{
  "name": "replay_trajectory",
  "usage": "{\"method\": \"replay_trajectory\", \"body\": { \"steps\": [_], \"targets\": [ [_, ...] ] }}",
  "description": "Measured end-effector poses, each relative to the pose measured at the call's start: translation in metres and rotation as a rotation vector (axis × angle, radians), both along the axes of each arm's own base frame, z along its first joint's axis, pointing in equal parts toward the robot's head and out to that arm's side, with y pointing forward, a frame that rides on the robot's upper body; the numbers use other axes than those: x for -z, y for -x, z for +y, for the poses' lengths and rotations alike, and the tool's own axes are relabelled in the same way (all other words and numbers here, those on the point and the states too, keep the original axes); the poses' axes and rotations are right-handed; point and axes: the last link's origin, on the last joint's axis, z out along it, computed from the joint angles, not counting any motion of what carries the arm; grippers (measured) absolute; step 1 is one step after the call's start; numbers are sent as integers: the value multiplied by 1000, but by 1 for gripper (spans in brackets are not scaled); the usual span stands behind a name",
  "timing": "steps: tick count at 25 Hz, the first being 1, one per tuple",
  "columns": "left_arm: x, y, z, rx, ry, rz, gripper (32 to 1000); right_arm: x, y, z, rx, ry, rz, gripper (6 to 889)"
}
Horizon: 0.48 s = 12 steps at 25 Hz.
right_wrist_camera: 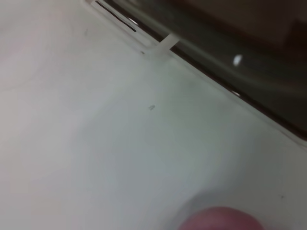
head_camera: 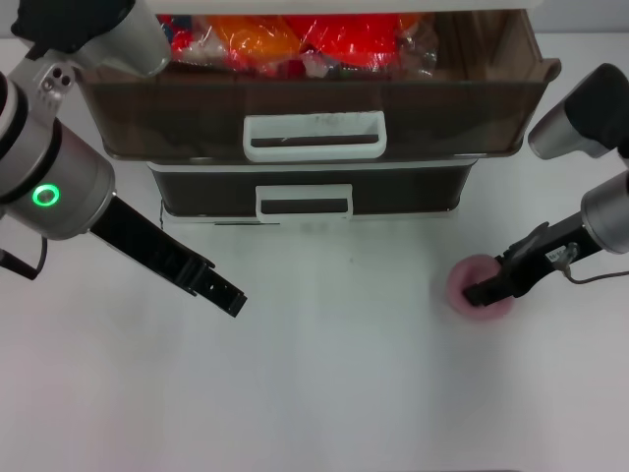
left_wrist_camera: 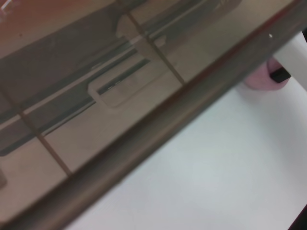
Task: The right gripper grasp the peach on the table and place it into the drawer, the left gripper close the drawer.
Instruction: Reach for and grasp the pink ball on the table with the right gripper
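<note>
The right gripper [head_camera: 484, 292] is reaching in from the 3 o'clock side of the table [head_camera: 324, 393] and lying across the peach [head_camera: 479, 287], its black tip over the fruit's near face. Whether its fingers are apart, together or clamped on the fruit cannot be told from these views. The peach is sitting on the table at about 4 o'clock from the drawer [head_camera: 314, 103], well apart from it; in the right wrist view only a pink edge of the peach [right_wrist_camera: 220, 218] is showing, and in the left wrist view the peach [left_wrist_camera: 261, 79] is appearing beyond the drawer's brown wall with a black tip against it.

The drawer is standing pulled out at 12 o'clock, its large white handle [head_camera: 314, 136] facing the robot and orange and red packets [head_camera: 295, 39] lying inside; a shallower drawer [head_camera: 305, 192] is sitting beneath it. The left gripper [head_camera: 231, 298] is hanging over the table at 9 o'clock, its fingers wide open, apart from everything.

The step in hand is judged to be the grasp. To do it well, the fingers should be straddling the fruit's widest part, closing gently, since a round fruit is likely to roll away. The lift should be clearing the drawer's front wall before moving toward 12 o'clock.
</note>
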Motion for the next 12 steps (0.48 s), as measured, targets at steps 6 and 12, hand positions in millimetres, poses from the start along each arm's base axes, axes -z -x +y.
{"method": "replay_trajectory", "body": {
  "steps": [6,12],
  "targets": [
    [0,0,0,0,0,0,815,2,0,1,-2,0,-1,571],
    [0,0,0,0,0,0,814,1,0,1,-3,-5,-1,509]
  ]
}}
